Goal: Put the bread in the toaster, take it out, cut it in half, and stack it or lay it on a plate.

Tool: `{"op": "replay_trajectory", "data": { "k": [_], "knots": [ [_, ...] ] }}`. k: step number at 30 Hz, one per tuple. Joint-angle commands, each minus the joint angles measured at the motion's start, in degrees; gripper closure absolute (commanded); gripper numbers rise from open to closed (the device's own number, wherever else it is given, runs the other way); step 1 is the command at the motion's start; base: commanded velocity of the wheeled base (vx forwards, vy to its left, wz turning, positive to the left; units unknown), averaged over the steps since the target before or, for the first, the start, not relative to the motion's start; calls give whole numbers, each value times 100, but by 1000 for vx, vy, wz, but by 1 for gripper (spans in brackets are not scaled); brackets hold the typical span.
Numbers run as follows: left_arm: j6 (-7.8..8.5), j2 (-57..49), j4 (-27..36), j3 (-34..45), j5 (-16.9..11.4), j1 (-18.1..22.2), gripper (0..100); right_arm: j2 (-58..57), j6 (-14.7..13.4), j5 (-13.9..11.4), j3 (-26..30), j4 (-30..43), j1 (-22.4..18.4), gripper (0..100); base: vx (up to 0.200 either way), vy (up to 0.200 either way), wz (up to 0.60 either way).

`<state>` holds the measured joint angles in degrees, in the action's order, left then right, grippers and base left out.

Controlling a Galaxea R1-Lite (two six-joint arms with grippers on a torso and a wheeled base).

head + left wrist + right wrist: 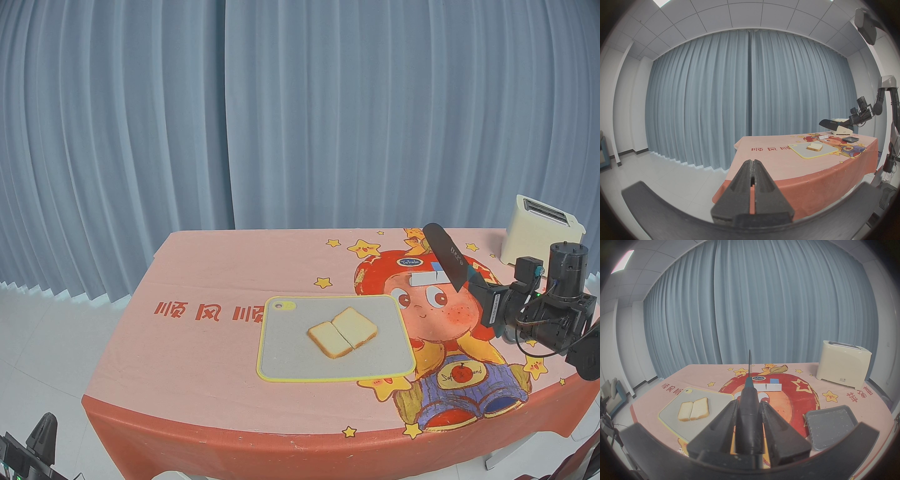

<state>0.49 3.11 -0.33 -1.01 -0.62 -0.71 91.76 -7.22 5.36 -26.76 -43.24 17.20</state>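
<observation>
Two bread halves (342, 331) lie side by side, touching, on the grey cutting board (270, 350) with a yellow rim near the table's middle. My right gripper (484, 292) hangs above the table's right side, shut on the handle of a black knife (446, 255) whose blade points up and away from the board. The right wrist view shows the knife (749, 390) clamped between the fingers, the bread halves (693, 408) on the board (673, 422), and the cream toaster (843, 363). My left gripper (752, 164) is shut and holds nothing, low off the table's front-left corner.
The toaster (539, 228) stands at the table's back right corner. A grey square tray (829, 426) lies in front of it near the right edge. A small white and blue block (431, 275) rests behind the board. Curtains hang behind the table.
</observation>
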Motion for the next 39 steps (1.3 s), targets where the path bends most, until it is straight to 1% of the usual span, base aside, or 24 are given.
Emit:
{"op": "replay_trajectory", "data": {
  "k": [1, 21, 25, 31, 34, 39],
  "knots": [
    [4, 6, -2, 101, 1, 0, 100, 9, 1, 9, 13, 0, 11, 100, 0, 0, 0],
    [-5, 6, -2, 101, 1, 0, 100, 26, 19, 9, 57, 9, 38, 100, 0, 0, 0],
    [4, 6, -2, 101, 1, 0, 100, 26, 98, 9, 48, 0, 11, 100, 0, 0, 0],
    [4, 6, -2, 101, 1, 0, 100, 0, 98, -18, 48, 0, -15, 100, 0, 0, 0],
    [4, 6, -2, 101, 1, 0, 100, 35, 98, -44, 48, 9, -120, 100, 0, 0, 0],
    [-5, 6, -2, 101, 1, 0, 100, 158, 106, -53, 48, 0, -147, 100, 0, 0, 0]
  ]
}}
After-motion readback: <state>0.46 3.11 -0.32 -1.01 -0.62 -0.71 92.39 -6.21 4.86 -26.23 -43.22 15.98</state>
